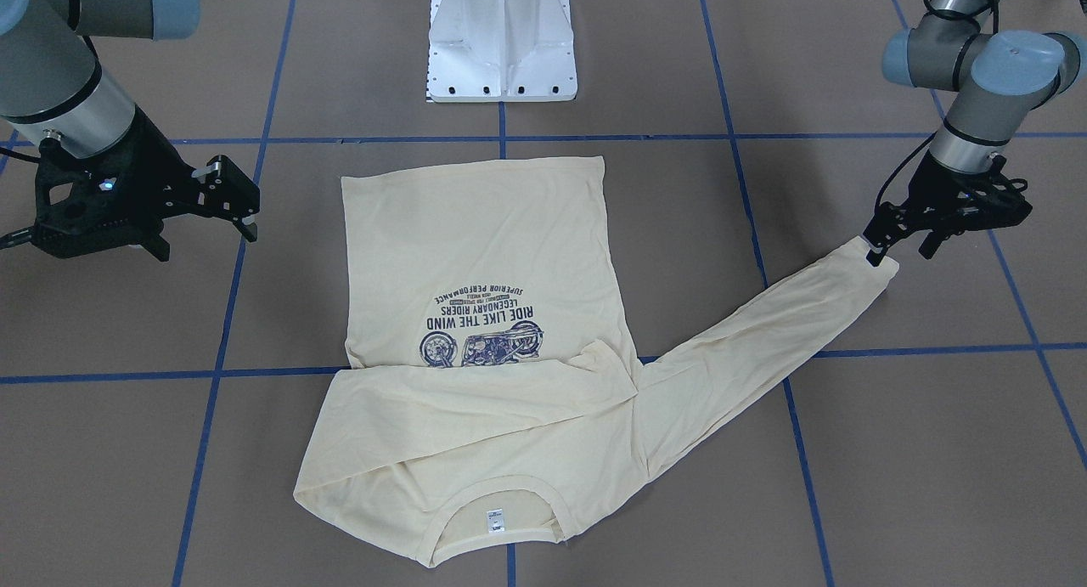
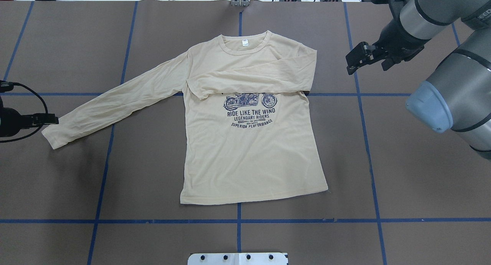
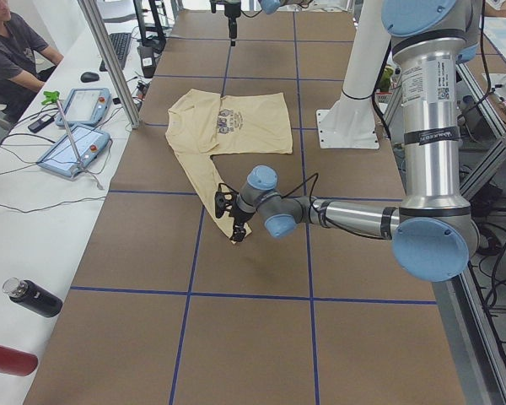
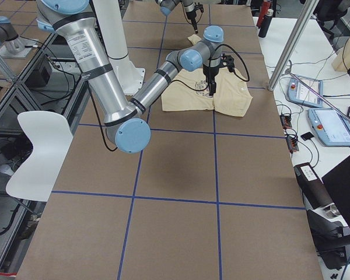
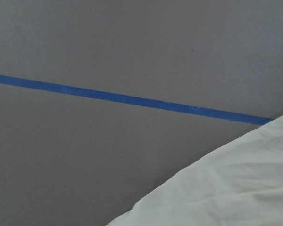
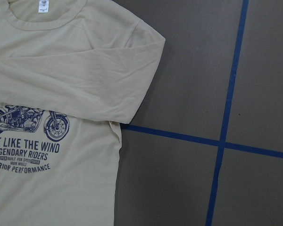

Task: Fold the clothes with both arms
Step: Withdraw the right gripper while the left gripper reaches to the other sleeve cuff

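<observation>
While the left gripper (image 1: pixel 877 249) jaws stand open at the T-shirt (image 1: pixel 484 230) cuff, the right gripper (image 2: pixel 353 61) jaws gape wide, empty.

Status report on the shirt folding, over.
Left claw at outstretched sleeve cuff, open. Right claw open, off the fabric. T-shirt flat, other sleeve folded across chest. Nothing blocking.

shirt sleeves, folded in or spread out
One sleeve lies folded across the shirt; the other sleeve stretches out, left gripper at its cuff.
</observation>
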Controlling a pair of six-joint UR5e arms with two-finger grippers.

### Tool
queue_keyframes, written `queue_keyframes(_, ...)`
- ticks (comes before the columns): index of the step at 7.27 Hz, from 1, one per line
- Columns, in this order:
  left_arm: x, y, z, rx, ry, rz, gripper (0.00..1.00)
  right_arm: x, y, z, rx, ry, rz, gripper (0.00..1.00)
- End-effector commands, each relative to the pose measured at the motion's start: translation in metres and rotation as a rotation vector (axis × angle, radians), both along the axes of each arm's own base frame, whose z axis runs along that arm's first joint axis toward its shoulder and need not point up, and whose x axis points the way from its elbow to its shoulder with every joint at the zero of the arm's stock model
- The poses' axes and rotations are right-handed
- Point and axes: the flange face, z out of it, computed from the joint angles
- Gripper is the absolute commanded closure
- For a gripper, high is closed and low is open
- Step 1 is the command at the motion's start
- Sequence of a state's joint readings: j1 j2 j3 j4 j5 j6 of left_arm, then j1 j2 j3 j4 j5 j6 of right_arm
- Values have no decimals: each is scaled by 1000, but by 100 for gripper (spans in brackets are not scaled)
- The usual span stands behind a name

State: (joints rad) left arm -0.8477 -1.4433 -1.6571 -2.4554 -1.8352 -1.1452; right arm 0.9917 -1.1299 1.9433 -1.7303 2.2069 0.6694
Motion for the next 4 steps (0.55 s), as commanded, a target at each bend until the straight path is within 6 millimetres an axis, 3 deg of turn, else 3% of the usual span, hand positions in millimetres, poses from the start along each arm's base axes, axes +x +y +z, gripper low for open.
queue_keyframes(1, 0, 0, 11, 13, -20, 8, 9, 2, 2, 2, 0, 0, 0, 0)
queue_keyframes(4, 21, 9, 14, 21, -41, 36, 12, 1, 2, 1, -5, -10, -8, 0)
